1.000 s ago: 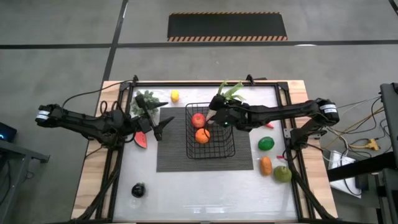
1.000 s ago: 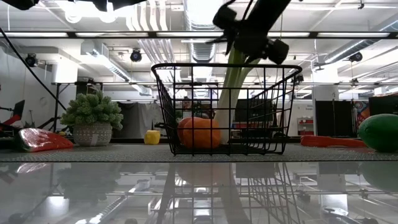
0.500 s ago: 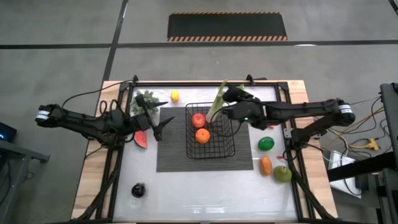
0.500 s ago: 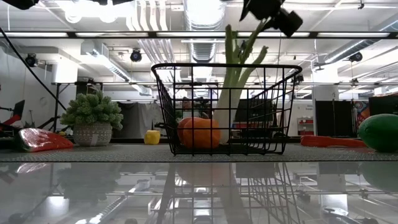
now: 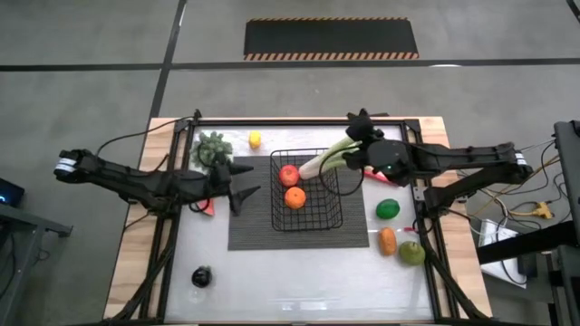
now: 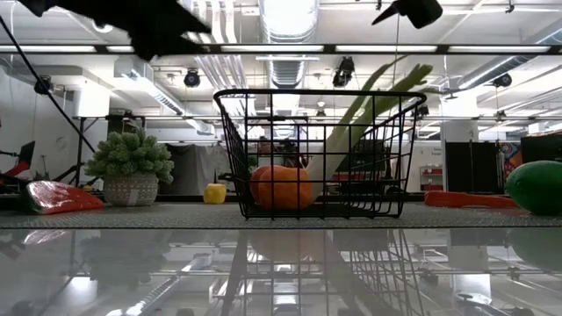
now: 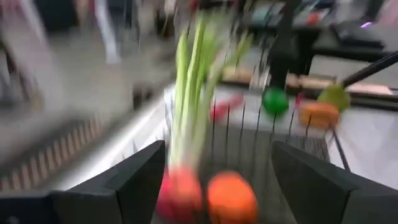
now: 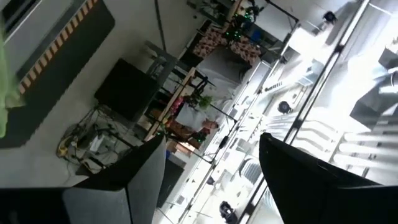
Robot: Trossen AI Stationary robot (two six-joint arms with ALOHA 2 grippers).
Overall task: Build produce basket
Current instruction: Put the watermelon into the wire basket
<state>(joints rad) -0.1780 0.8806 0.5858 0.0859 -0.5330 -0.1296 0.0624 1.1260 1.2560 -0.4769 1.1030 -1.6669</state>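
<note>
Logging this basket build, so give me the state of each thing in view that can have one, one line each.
basket: upright on the mat, partly filled.
leek: white end in the basket, leaning over its right rim, no hand on it.
red fruit: in the basket.
orange fruit: in the basket.
left hand: open, empty, left of the basket.
right hand: open, empty, past the leek's leaves.

The left wrist view is smeared by motion — the leek (image 7: 189, 87) and the two round pieces below it are soft streaks. In the low view the right gripper (image 6: 408, 10) is cut by the top edge — its fingers cannot be read.
</note>
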